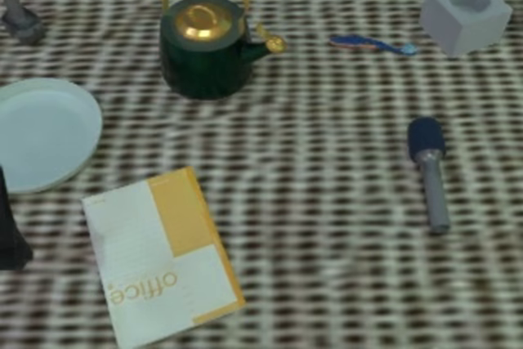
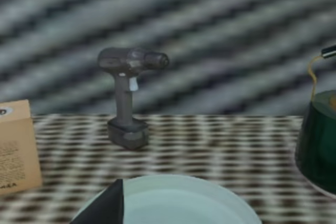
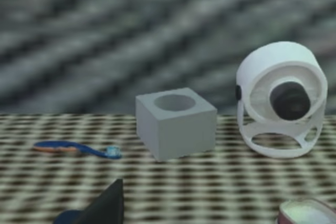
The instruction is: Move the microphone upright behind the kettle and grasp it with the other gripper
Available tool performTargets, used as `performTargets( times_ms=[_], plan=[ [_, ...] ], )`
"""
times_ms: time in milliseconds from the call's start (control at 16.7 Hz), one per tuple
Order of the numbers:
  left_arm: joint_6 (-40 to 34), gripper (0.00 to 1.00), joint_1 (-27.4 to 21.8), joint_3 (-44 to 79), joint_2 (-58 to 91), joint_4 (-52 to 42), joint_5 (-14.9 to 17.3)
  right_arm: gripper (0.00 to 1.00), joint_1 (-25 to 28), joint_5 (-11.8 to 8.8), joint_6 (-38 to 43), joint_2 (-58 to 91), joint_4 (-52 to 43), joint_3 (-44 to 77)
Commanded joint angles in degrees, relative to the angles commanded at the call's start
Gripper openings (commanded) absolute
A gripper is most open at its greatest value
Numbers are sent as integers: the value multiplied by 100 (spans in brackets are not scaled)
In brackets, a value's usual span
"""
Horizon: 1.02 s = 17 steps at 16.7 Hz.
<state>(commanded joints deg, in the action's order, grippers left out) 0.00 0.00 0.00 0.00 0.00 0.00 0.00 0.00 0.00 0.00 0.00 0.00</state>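
The microphone [image 1: 430,171] is lying flat on the checked woven cloth [image 1: 327,226] at the table's right, its rounded dark blue foam head pointing toward the far edge and its slim grey cylindrical handle toward the near edge. No gripper is touching it. The kettle [image 1: 204,42], squat, round and dark green with a shiny gold lid, gold-tipped spout and arched gold-and-black handle, is standing well apart from it, toward the far left.

The left arm [image 1: 10,230] is showing only as a dark shape at the table's left edge, just beside a smooth pale plate [image 1: 45,132]; whether its fingers are apart or together cannot be told. In the left wrist view a dark finger [image 2: 107,205] is hanging over that plate, with a grey drill [image 2: 127,95] standing beyond it. The right gripper is out of the top view; one dark finger [image 3: 105,205] is showing in its wrist view, and its opening cannot be told. Ahead of it are lying a thin blue toothbrush [image 3: 79,149], a grey cube [image 3: 176,121] with a round hollow, and a white fan [image 3: 281,98].

A white and yellow booklet [image 1: 163,255] near the left arm is reading "office".
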Motion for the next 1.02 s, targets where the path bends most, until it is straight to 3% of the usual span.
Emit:
performTargets(
  times_ms=[240, 480, 1020],
  plan=[
    [0, 100, 0, 0, 0, 0, 0, 100, 65, 4, 49, 177, -141, 150],
    [0, 100, 0, 0, 0, 0, 0, 100, 375, 73, 335, 1265, -894, 986],
    [0, 100, 0, 0, 0, 0, 0, 100, 1442, 359, 1525, 6200, -3285, 4463]
  ],
)
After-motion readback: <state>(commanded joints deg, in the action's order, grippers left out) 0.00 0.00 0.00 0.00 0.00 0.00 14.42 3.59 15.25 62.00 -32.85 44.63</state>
